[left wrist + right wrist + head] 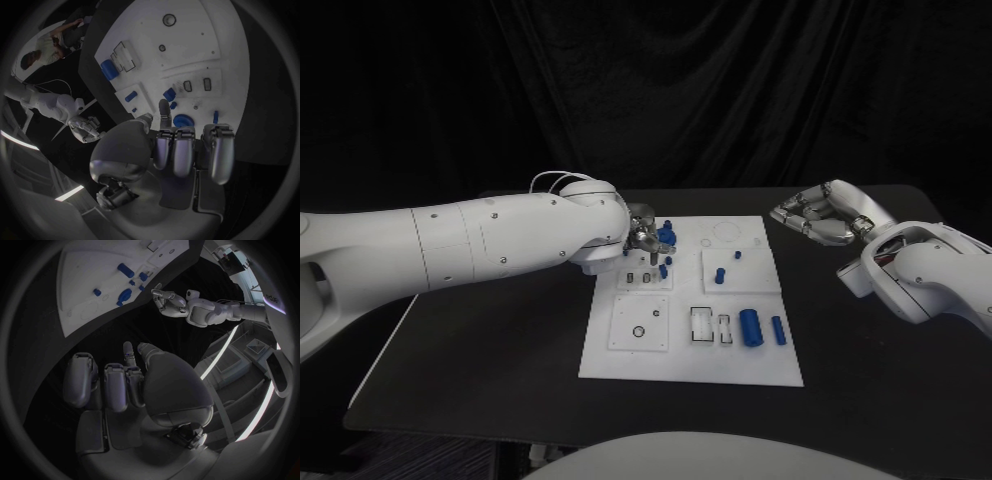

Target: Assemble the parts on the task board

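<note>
The white task board (733,362) lies mid-table, also seen in the left wrist view (200,30) and the right wrist view (87,270). My left hand (635,238) hovers at its far left corner with fingers curled (181,150). A round blue part (666,235) stands on the board right by those fingertips (182,120); I cannot tell whether they touch it. Two small blue parts (664,266) sit just nearer. My right hand (822,215) hangs off the board's far right edge, fingers curled on nothing (125,385).
A large blue cylinder (751,326) and a shorter one (779,330) lie at the board's near right, beside rectangular slots (705,324). Two blue pegs (728,264) stand in the middle right panel. Bare black table (488,340) spreads on both sides.
</note>
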Controlling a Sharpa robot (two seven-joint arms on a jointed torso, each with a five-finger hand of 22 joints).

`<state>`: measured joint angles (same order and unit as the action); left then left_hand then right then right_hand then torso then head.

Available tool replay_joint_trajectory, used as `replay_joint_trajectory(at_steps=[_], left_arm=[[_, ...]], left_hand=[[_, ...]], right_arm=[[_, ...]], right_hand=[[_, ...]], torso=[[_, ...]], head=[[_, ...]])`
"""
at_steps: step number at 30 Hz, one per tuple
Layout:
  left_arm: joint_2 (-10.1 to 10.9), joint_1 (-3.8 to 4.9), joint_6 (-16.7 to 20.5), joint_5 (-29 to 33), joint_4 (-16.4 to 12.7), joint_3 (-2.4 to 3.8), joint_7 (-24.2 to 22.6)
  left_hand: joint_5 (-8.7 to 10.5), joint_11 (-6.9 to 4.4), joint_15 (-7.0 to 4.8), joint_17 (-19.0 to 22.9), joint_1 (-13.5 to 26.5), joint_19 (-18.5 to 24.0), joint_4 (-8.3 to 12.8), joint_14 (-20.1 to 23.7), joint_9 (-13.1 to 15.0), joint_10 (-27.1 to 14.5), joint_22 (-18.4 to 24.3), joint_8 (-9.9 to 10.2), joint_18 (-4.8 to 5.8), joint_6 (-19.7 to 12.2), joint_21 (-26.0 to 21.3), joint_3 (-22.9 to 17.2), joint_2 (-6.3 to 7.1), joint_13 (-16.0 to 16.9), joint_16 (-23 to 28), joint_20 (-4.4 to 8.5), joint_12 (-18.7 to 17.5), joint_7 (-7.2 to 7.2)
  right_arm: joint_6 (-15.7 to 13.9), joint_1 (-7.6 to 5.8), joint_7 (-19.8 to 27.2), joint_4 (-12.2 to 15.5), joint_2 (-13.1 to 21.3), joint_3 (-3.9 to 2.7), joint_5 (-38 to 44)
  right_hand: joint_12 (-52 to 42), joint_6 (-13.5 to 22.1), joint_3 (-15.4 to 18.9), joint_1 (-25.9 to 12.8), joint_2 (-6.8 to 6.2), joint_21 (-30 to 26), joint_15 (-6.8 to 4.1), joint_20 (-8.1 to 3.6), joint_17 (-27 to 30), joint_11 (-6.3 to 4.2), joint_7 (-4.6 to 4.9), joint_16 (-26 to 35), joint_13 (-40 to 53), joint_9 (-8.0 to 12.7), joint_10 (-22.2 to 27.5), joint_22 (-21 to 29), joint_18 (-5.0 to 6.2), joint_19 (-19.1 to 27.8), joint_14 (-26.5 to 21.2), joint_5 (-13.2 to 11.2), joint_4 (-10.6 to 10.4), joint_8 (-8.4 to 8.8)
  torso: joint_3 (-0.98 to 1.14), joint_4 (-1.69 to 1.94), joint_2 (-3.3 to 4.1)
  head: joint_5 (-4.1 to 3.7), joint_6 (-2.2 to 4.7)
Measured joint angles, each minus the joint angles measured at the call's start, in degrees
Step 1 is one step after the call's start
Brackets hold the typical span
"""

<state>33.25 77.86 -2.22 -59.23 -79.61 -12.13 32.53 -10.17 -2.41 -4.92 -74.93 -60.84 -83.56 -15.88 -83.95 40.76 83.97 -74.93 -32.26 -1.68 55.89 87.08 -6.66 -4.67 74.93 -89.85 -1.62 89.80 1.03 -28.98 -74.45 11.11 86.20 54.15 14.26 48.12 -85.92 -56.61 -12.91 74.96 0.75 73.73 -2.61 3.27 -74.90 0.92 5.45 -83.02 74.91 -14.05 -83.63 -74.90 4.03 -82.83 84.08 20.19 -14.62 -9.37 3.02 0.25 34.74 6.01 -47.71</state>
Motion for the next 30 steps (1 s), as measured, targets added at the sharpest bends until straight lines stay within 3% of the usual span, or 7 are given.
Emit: replay_joint_trajectory(at_steps=[9,15,23,30], left_arm=[[-1.1,-0.53,1.2,-0.3,1.8,-0.02,-0.1],[-1.4,-1.15,1.7,-0.4,2.6,-0.02,-0.1],[-1.7,-1.79,2.3,-0.4,2.9,-0.02,-0.2],[-1.9,-2.27,2.4,-0.5,3.2,-0.02,-0.4]], left_hand=[[0.0,0.0,0.0,0.0,0.0,0.2,0.0,0.0,0.0,0.0,0.0,0.6,0.0,0.2,0.0,0.0,0.0,0.0,0.0,0.2,0.0,0.21],[-0.64,0.0,0.01,0.0,0.0,0.2,0.3,0.0,0.2,0.0,0.0,1.2,0.0,0.9,-0.2,0.2,0.0,0.0,0.0,0.2,0.0,-0.04],[-0.64,0.0,0.01,0.0,0.0,0.2,0.5,0.0,0.2,0.0,0.0,1.4,0.0,1.1,-0.2,0.0,0.0,0.0,0.0,0.2,0.0,0.09],[-0.64,0.0,0.01,0.0,0.0,0.2,0.5,0.0,0.3,0.0,0.0,1.8,0.0,1.3,-0.2,0.0,0.0,0.0,0.0,0.2,0.0,-0.11]], right_arm=[[0.3,0.01,-0.2,0.2,0.2,0.0,0.2],[0.4,0.01,-0.3,0.3,0.4,0.0,0.3],[0.5,0.01,-0.4,0.4,0.5,0.0,0.4],[0.6,0.01,-0.5,0.4,0.3,0.0,0.6]], right_hand=[[0.0,0.0,0.0,0.0,0.0,0.2,0.0,0.0,0.0,0.0,0.0,0.0,0.0,0.0,0.0,0.0,-0.01,0.0,0.0,0.0,0.0,0.0],[0.0,0.0,0.0,0.0,0.0,0.2,0.0,0.0,0.0,0.0,0.0,0.0,0.0,0.0,0.0,0.0,-0.01,0.0,0.0,0.0,0.0,0.0],[0.0,0.0,-0.2,0.0,0.0,0.2,0.0,-0.2,0.0,0.0,0.0,0.0,0.0,0.0,0.0,0.0,-0.01,-0.2,0.0,0.0,0.2,0.0],[0.0,-0.2,-0.2,0.0,0.0,0.2,0.0,-0.2,0.0,0.0,-0.2,0.0,0.0,0.0,0.0,0.0,-0.01,-0.2,0.0,0.2,0.2,0.0]], torso=[[-0.1,0.12,0.1],[-0.04,0.0,0.05],[0.01,-0.09,0.1],[0.01,0.03,0.11]], head=[[0.01,-0.98],[0.27,-1.69],[0.3,-2.18],[-0.14,-2.28]])
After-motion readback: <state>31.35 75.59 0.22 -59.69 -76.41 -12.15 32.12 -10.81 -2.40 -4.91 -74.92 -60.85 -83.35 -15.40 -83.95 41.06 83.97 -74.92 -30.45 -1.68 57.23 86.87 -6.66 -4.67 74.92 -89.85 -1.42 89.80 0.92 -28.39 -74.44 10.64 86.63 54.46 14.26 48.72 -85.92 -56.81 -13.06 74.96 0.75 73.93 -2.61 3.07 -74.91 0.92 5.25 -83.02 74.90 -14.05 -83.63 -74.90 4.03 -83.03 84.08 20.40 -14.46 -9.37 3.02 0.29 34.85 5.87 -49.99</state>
